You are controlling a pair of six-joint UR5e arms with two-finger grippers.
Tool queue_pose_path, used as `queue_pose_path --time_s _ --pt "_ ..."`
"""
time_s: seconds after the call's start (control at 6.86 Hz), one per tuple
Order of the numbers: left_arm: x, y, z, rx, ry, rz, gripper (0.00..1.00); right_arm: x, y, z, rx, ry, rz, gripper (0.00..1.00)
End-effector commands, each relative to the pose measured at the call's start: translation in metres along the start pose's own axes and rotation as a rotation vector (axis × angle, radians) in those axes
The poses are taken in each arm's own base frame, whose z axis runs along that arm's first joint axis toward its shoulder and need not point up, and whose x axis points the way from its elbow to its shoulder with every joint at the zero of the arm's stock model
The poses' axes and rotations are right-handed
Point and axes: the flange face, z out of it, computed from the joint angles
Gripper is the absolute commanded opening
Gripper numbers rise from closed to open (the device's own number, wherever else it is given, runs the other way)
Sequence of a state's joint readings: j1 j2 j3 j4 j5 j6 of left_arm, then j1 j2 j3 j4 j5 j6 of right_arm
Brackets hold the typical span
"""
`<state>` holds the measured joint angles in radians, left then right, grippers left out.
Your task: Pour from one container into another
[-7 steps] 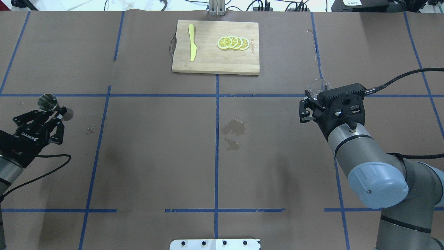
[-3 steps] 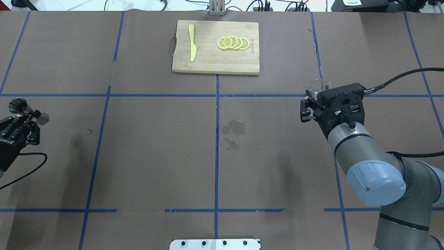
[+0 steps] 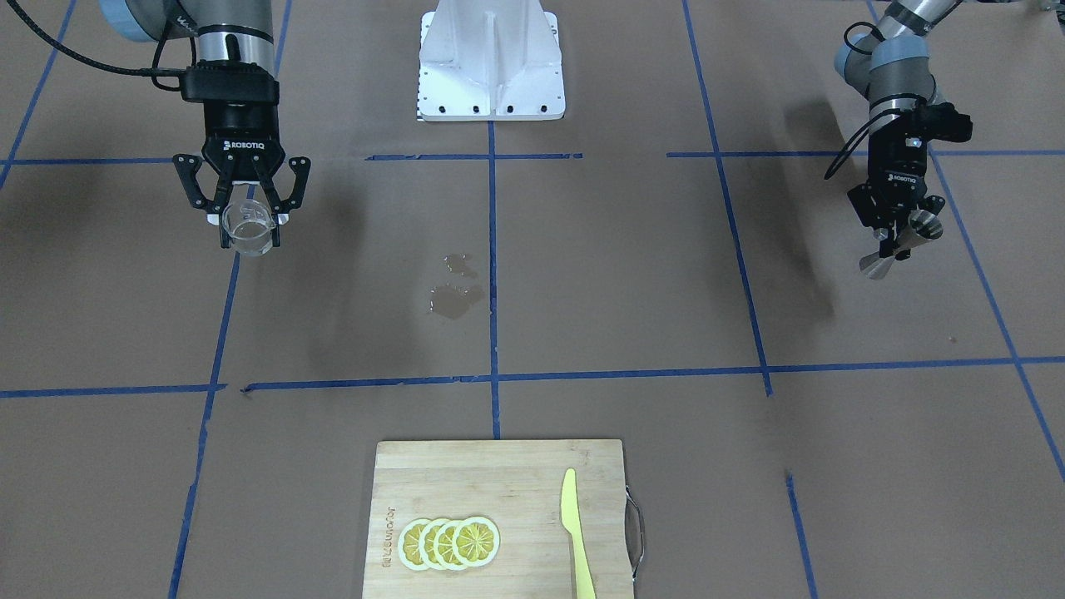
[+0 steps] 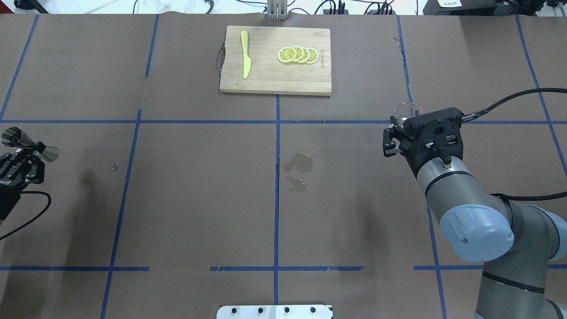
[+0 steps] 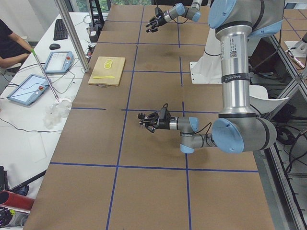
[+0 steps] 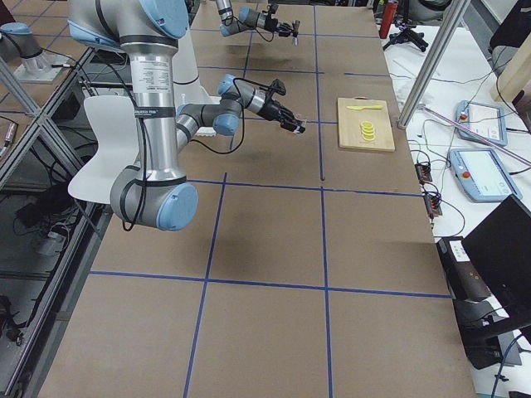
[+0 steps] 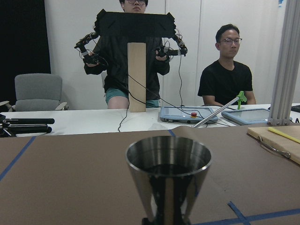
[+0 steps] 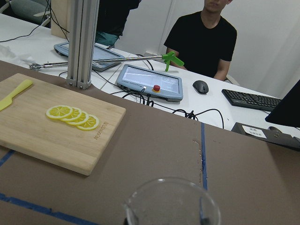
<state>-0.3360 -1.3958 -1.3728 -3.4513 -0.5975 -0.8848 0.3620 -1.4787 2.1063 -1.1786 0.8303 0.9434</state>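
Observation:
My left gripper (image 4: 32, 149) is shut on the waist of the silvery steel jigger (image 4: 13, 137) at the table's far left edge. The front-facing view shows that jigger (image 3: 905, 243) slanted in the left gripper (image 3: 894, 240), above the table. From the left wrist, the jigger (image 7: 168, 178) fills the lower middle, its cup dark inside. My right gripper (image 3: 249, 236) is shut on the small clear glass cup (image 3: 248, 226), held upright above the table. Overhead, the cup (image 4: 408, 109) peeks out past the right gripper (image 4: 403, 123). The cup's rim (image 8: 171, 202) shows in the right wrist view.
A wooden cutting board (image 4: 266, 79) with lemon slices (image 4: 297, 54) and a yellow knife (image 4: 245, 54) lies at the table's far middle. Wet spots (image 4: 297, 166) mark the paper near the centre. A white base plate (image 3: 491, 62) sits by the robot. Operators sit beyond the far edge.
My left arm has drawn back to the left with the jigger, toward the table's edge. The right arm with the glass cup has barely shifted.

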Motion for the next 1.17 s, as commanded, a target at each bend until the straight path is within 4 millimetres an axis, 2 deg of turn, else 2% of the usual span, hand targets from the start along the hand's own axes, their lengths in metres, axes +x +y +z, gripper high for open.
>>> queue_pose_path --time_s 0.0,0.15,0.44,0.73,1.02 --pt "-0.002 0.004 0.001 0.006 -0.023 0.012 0.0 -0.001 0.001 0.002 -0.003 0.002 -0.003 0.0" --pt "0.005 0.013 0.007 -0.021 -0.046 0.064 0.0 -0.001 0.002 0.002 -0.004 0.001 -0.003 0.0" --pt "0.0 0.026 0.008 -0.042 -0.058 0.099 0.0 -0.001 0.009 0.006 -0.027 -0.002 -0.008 0.0" --pt "0.015 0.037 0.006 -0.063 -0.029 0.082 0.0 -0.001 0.01 0.007 -0.029 -0.001 -0.008 0.0" --pt "0.019 0.04 0.005 -0.072 -0.018 0.078 0.0 -0.001 0.012 0.008 -0.033 0.0 0.053 0.0"
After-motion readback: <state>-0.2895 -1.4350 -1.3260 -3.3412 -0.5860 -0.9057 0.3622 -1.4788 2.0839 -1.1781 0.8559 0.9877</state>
